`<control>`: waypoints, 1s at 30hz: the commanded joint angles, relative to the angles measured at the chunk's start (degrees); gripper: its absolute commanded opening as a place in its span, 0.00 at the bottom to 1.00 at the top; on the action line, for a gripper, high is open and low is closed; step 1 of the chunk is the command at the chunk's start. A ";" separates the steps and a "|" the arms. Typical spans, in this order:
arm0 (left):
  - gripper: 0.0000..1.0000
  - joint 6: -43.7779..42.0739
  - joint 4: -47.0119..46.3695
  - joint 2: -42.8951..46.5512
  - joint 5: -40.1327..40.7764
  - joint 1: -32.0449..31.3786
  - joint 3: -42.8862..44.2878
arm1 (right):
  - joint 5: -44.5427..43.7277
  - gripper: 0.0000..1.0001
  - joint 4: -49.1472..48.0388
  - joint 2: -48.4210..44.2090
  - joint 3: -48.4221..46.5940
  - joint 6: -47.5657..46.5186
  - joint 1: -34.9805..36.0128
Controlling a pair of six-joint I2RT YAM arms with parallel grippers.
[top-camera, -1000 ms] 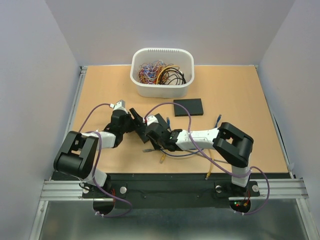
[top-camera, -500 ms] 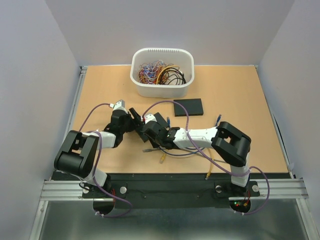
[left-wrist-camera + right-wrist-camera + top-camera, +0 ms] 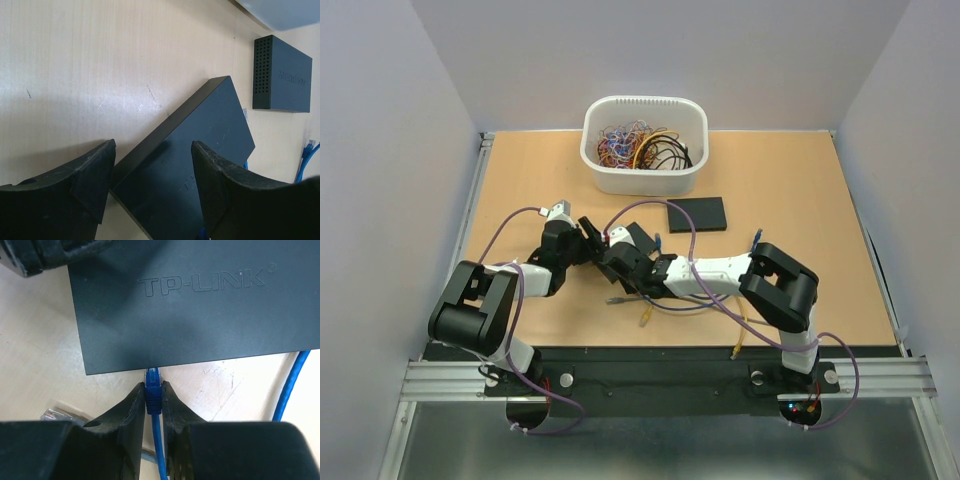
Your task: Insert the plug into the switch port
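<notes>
A flat black switch (image 3: 200, 315) lies between the two arms. My left gripper (image 3: 152, 145) has its fingers wide on either side of one corner of the switch (image 3: 200, 130), against it. My right gripper (image 3: 153, 385) is shut on a blue cable's connector (image 3: 153, 392). That connector's clear tip touches the switch's near edge; the switch port itself is hidden under that edge. The plug (image 3: 645, 318) on the thin yellow cable lies loose on the table near my right arm, in neither gripper.
A second black switch (image 3: 697, 214) lies further back, in front of a white bin (image 3: 645, 178) full of tangled cables. A grey cable's connector (image 3: 55, 415) lies left of my right fingers. More blue cable (image 3: 287, 390) curves along the right.
My right arm has pushed left and forward, bringing the blue connector up to the switch's edge. The left gripper has stayed at the switch.
</notes>
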State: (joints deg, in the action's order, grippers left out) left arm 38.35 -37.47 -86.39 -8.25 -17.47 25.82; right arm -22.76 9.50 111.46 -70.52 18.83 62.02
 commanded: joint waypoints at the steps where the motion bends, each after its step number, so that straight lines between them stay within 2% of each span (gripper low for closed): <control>1: 0.72 0.32 -0.23 1.49 -3.44 -0.28 -1.04 | -3.95 0.00 -4.22 0.86 -2.08 -1.78 0.47; 9: 0.72 -0.55 -0.23 1.57 -4.67 -0.28 -0.69 | -2.38 0.01 -7.20 0.52 0.03 -7.57 0.47; 18: 0.71 -3.19 -0.14 0.78 -6.77 -0.37 1.07 | 2.37 0.00 -18.72 -3.26 7.75 -16.89 0.38; 21: 0.69 -6.26 1.43 -1.23 -7.92 -0.37 3.61 | 2.46 0.00 -22.23 -3.88 9.96 -21.00 0.30; 30: 0.62 -9.52 1.88 -4.75 -12.92 -0.37 5.82 | 2.02 0.00 -27.07 -4.32 12.60 -25.77 -0.93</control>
State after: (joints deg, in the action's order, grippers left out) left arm 30.13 -35.83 -90.43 -13.45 -17.04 30.15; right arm -21.71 -9.89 108.66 -58.96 -2.09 61.67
